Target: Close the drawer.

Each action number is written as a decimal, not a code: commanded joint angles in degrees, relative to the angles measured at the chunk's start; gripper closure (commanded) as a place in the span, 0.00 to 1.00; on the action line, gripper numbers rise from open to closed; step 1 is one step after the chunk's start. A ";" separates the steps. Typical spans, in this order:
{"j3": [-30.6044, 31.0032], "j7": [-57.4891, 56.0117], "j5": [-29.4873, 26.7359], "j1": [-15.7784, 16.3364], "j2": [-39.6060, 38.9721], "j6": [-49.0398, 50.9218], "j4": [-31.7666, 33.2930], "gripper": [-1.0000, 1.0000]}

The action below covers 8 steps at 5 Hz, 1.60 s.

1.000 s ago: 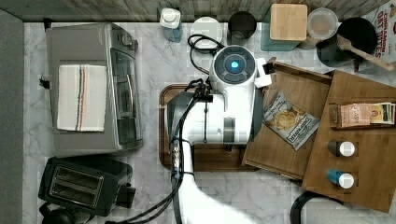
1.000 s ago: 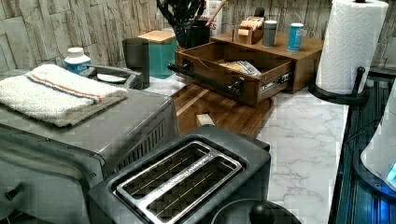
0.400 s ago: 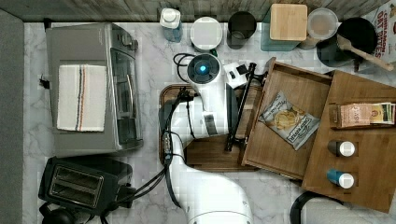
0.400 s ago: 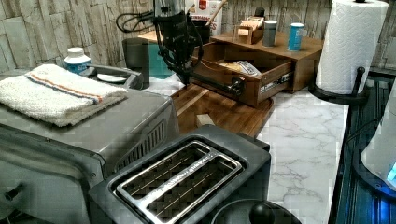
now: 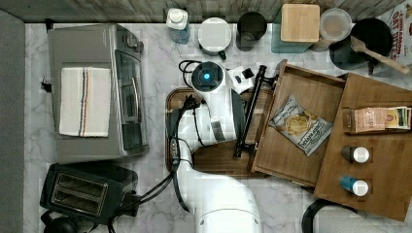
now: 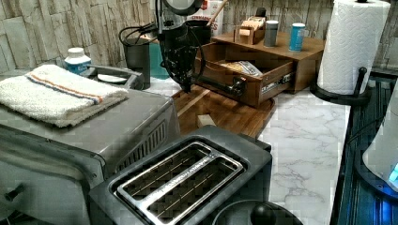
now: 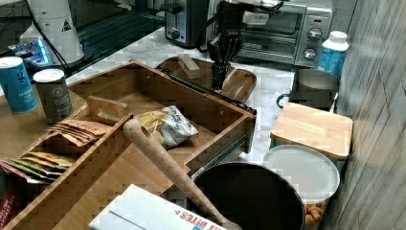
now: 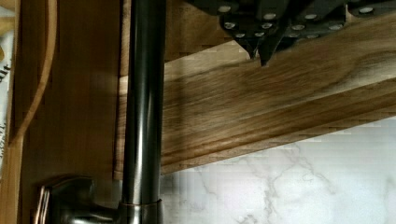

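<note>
The drawer (image 5: 311, 92) is pulled out of its wooden cabinet, open, with a bag of chips (image 5: 299, 124) lying inside. Its long black bar handle (image 5: 250, 111) runs along the front on the top view's left. My gripper (image 8: 259, 49) is shut with nothing in it, its tips hanging just beside the handle (image 8: 144, 93) on the side away from the drawer, over a dark wooden tray. The left view shows the gripper (image 6: 185, 82) low at the far end of the drawer front (image 6: 256, 91). From the right view, the gripper (image 7: 218, 79) stands just beyond the handle (image 7: 206, 91).
The dark wooden tray (image 5: 214, 160) lies under the arm. A toaster oven (image 5: 94, 92) and a toaster (image 5: 82, 189) fill the top view's left. Jars and canisters line the back wall. Two spice jars stand on the cabinet top (image 5: 374, 145). A paper towel roll (image 6: 352, 44) stands nearby.
The arm came down beside the handle. The drawer has not moved.
</note>
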<state>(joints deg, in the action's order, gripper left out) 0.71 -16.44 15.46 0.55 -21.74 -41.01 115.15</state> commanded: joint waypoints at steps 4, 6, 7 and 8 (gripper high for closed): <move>-1.12 -12.46 0.50 -5.61 2.02 0.08 -3.09 1.00; -3.17 -24.13 -4.57 -11.89 1.42 1.51 -8.24 1.00; 1.12 -24.63 -2.59 -18.63 3.22 3.84 -8.33 1.00; -2.79 -26.75 -3.71 -18.32 5.78 0.29 -4.90 1.00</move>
<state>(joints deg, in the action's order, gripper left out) 4.20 -37.85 10.77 -13.76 -22.33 -39.31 113.42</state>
